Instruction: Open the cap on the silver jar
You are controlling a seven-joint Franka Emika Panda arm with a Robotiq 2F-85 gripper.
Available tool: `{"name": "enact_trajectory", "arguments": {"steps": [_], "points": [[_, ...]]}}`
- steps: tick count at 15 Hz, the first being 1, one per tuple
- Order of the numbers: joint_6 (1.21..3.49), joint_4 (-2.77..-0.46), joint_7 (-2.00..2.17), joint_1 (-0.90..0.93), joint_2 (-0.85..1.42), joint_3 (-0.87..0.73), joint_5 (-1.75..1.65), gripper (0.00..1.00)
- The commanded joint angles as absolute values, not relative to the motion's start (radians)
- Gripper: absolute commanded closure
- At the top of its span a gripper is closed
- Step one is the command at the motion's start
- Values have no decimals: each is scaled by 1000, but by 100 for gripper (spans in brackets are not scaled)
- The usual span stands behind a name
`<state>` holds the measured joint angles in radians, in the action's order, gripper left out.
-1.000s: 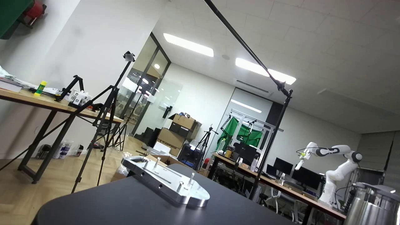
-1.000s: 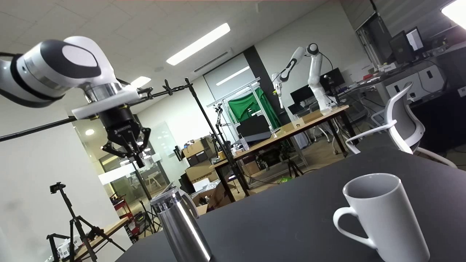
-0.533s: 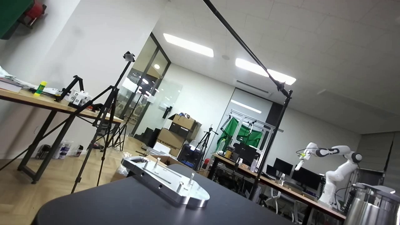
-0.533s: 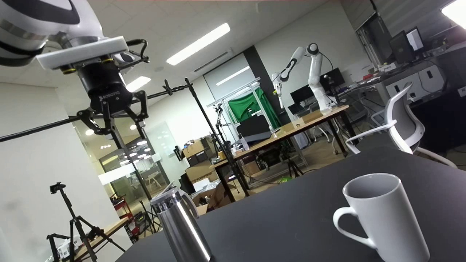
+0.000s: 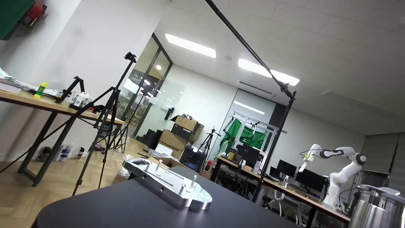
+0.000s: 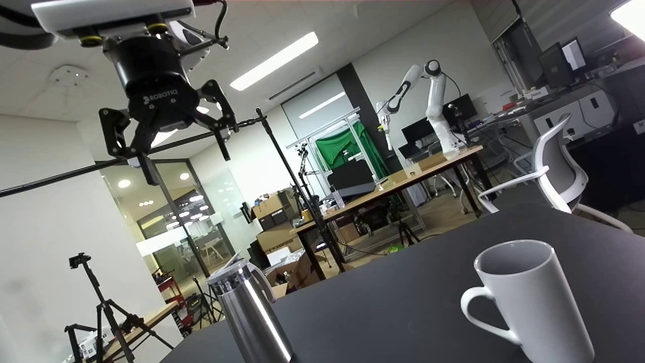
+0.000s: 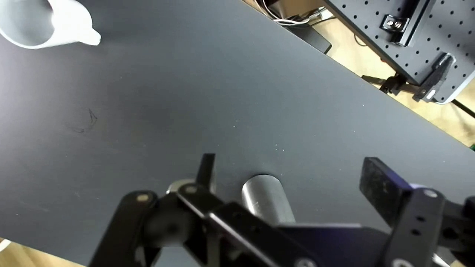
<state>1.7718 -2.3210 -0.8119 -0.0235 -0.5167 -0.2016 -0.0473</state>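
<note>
The silver jar point(image 6: 259, 317) stands on the dark table, its brushed side shining; its upper part also shows at the right edge of an exterior view point(image 5: 375, 210). On its top sits the cap point(image 6: 228, 273), with a raised flap and a handle beside it. Well above the jar hangs my gripper point(image 6: 186, 160), jaws spread wide and touching nothing. Seen from the wrist, the gripper point(image 7: 291, 172) has its fingers point(image 7: 386, 189) far apart. The jar's lower body point(image 7: 267, 198) appears between and below them, while the gripper's body hides the cap there.
A white mug point(image 6: 536, 305) stands on the dark table point(image 6: 383, 307), away from the jar. A silver metal plate with upright pins point(image 5: 171, 183) lies on the table. Beyond the table edge in the wrist view is a perforated black board point(image 7: 426, 52).
My gripper has gone from shut to wide open. It has risen and turned, coming nearer to the camera in an exterior view. The jar, cap and mug have stayed put.
</note>
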Motion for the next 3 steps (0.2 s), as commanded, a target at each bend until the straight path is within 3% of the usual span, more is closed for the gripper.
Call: {"name": "enact_trajectory", "arguments": {"steps": [1, 3], "points": [[1769, -2319, -811, -20, -516, -202, -48, 0], [1768, -2319, -811, -19, -516, -201, -48, 0]]}}
